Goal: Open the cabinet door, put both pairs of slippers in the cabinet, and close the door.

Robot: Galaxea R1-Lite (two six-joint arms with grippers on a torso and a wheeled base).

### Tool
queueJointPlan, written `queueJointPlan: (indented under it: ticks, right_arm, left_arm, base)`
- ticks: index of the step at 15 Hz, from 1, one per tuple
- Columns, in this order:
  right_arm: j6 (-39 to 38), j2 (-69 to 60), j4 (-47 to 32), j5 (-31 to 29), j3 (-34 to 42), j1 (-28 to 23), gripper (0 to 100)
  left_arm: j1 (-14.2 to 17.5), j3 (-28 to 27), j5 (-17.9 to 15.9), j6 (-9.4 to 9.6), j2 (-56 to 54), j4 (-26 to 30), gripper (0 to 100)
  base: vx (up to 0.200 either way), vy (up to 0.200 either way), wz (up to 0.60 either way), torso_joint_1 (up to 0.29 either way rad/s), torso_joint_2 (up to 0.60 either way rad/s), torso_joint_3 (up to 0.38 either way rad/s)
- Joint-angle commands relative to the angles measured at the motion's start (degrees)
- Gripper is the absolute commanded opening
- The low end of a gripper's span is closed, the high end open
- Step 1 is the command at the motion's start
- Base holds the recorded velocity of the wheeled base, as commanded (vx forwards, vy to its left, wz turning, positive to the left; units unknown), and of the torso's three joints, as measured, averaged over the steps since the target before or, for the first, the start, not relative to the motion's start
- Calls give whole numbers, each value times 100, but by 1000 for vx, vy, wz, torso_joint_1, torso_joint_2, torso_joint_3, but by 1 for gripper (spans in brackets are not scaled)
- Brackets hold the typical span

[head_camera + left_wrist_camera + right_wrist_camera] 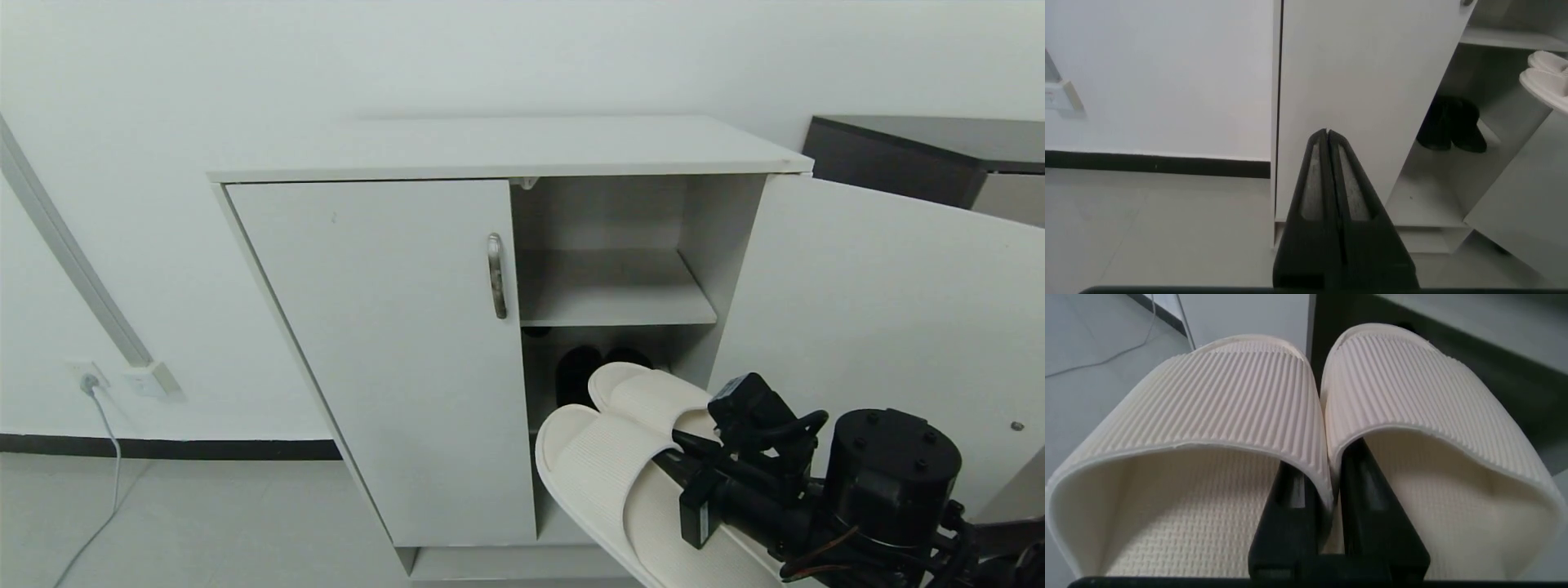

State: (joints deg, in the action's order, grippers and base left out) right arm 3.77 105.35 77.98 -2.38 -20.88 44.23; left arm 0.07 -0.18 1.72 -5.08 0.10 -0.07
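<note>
The right end effector [1327,486] is pinching together the inner walls of the white slippers [608,469], holding the pair before the open cabinet [506,147]. The black slippers [581,371] are sitting inside on the lower shelf, at 12 o'clock from the white pair. The left end effector [1328,140] is hanging empty, its fingers pressed together.

Wall [163,82]: white and plain across the background;
Trunking [65,245]: pale strip slanting down the wall at far left; ends at a small box [151,380] low on the wall;
Socket [86,376]: white plate just left of that box; a plug sits in it;
Cable [110,457]: white; drops from the plug, crosses the skirting, trails onto the floor;
Skirting [163,447]: black band along the wall's foot;
Floor [163,523]: light grey, smooth;
Dark furniture [898,159]: black-topped piece at upper right, against the wall
</note>
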Motion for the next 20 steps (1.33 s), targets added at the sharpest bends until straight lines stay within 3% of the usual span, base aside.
queueJointPlan:
  ticks: [1,4,9,11,15,18,20]
  right_arm:
    - [1,108,15,9,23,7,0]
    - [28,214,235,97,111,25,0]
    - [423,407,657,53,348,148,0]
    - [344,451,551,-351,-12,332,0]
    - [-482,214,-1751,-2601,-1964,1053,0]
    - [-992,-76,-3430,-3832,-3018,1193,0]
    - [-992,-313,-4098,-4297,-3343,1317,0]
  left_arm:
    - [1,1,4,-1,8,-1,0]
    - [1,1,4,-1,8,-1,0]
    - [1,1,4,-1,8,-1,0]
    - [1,1,4,-1,8,-1,0]
    - [1,1,4,-1,8,-1,0]
    - [1,1,4,-1,8,-1,0]
    - [1,1,-5,-1,8,-1,0]
  base:
    - [0,0,0,-41,437,388]
    - [0,0,0,-15,380,362]
    - [0,0,0,0,61,54]
    - [0,0,0,0,0,0]
    - [0,0,0,0,0,0]
    - [0,0,0,0,0,0]
    - [0,0,0,0,0,0]
